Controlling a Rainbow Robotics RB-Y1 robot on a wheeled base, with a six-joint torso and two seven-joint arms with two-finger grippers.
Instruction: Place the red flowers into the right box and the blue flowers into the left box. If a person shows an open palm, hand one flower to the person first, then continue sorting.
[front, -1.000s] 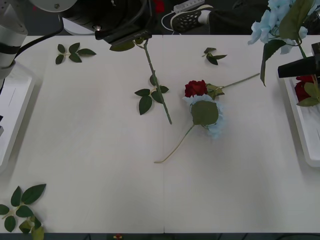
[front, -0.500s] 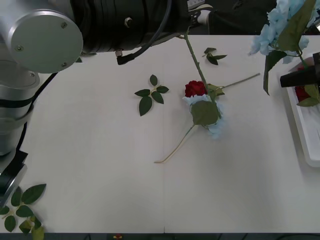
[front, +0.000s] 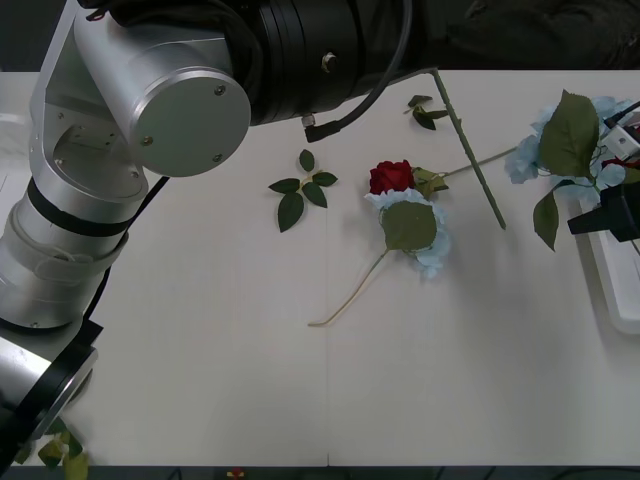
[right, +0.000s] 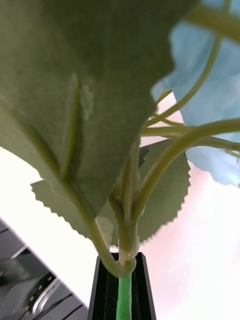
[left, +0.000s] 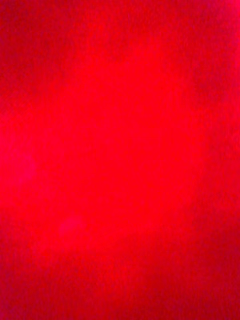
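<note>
Two flowers are seen at the middle of the surface (front: 200, 330): a red rose (front: 391, 177) touching a blue flower (front: 425, 243) that lies just beside it, partly covered by its own broad leaf. To the left of this pair, a loose leaf sprig (front: 300, 193) is laid flat. Above the pair, the left arm (front: 140, 130) is stretched across, and a long green stem (front: 467, 148) hangs slanted from it; its gripper's state cannot be told. Right of the pair, a second blue flower (front: 568, 135) is pinched by its stem in the right gripper (right: 121, 292), beside the right box (front: 612, 275).
</note>
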